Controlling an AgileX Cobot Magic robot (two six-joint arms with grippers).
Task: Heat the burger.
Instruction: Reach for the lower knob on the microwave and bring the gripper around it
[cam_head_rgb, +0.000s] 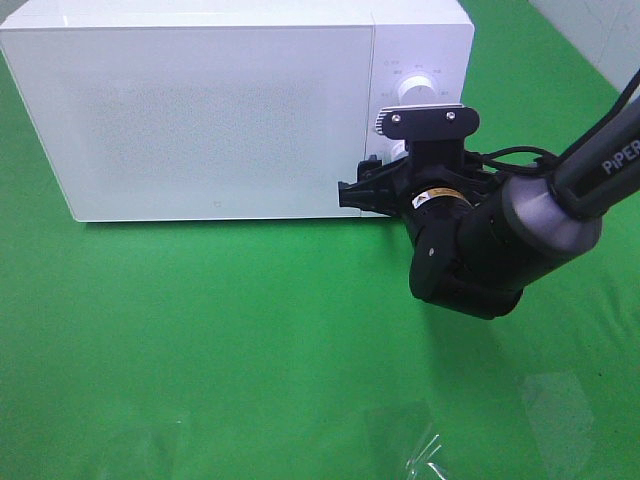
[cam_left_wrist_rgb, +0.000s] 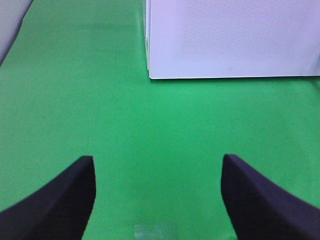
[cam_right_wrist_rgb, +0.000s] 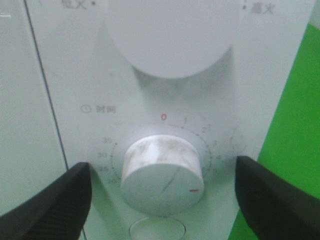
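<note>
The white microwave (cam_head_rgb: 210, 110) fills the upper left of the high view, door shut. We see no burger, so we judge it inside. Our left gripper (cam_left_wrist_rgb: 157, 157) hangs released and empty. Our right gripper (cam_right_wrist_rgb: 162, 165), jaws spread, straddles the small timer dial (cam_right_wrist_rgb: 160, 182) without touching it, placed to turn it.

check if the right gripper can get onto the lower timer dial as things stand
Probably yes. The right gripper is open and lined up on the timer dial, one jaw on each side, with nothing between the jaws and the dial.
</note>
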